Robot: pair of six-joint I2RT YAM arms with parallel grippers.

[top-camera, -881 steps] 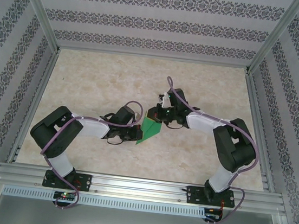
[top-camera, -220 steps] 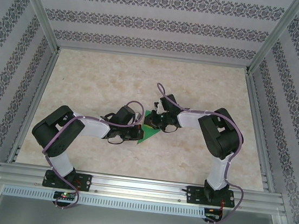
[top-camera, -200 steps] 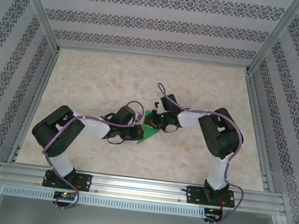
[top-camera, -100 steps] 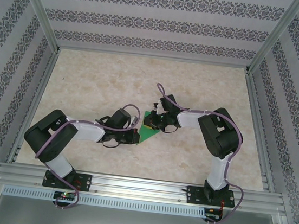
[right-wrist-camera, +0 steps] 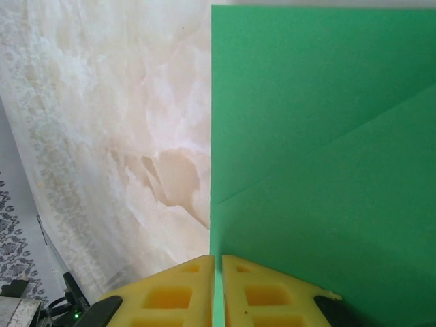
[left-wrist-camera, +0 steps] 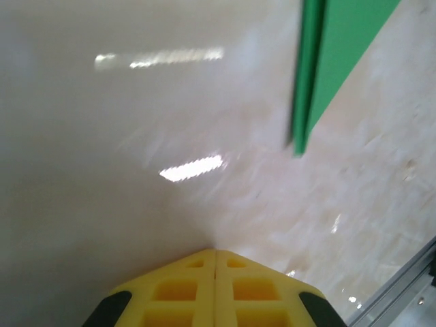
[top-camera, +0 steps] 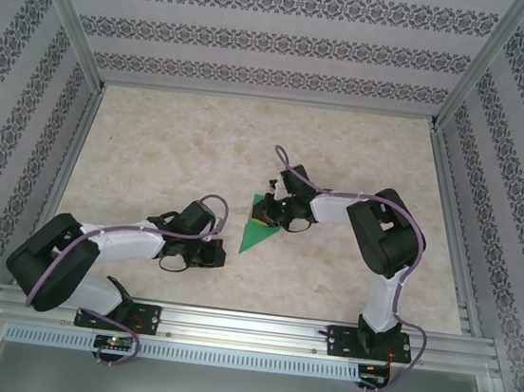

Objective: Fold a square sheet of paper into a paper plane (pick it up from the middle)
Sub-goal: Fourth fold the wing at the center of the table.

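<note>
The bright green sheet of paper (top-camera: 257, 234) lies folded into a narrow pointed wedge at the table's middle, its tip toward the near edge. My right gripper (top-camera: 269, 212) is shut on the wedge's far end. In the right wrist view the paper (right-wrist-camera: 327, 136) shows a diagonal crease, and its left edge runs into the slit between the yellow pads of the right gripper (right-wrist-camera: 218, 260). My left gripper (top-camera: 220, 259) hangs low to the left of the paper's tip, apart from it. Its yellow pads meet with nothing between them (left-wrist-camera: 215, 252), and the paper's layered edge (left-wrist-camera: 310, 75) shows ahead.
A marble-patterned tabletop (top-camera: 172, 147) spreads out on all sides. Aluminium rails (top-camera: 246, 323) frame it, and patterned walls rise at the left, back and right. The left forearm (top-camera: 123, 236) lies low near the front rail.
The left arm has let go of the paper and drawn back toward the near left. The right gripper stays on the paper's far end, and the green wedge now lies uncovered.
</note>
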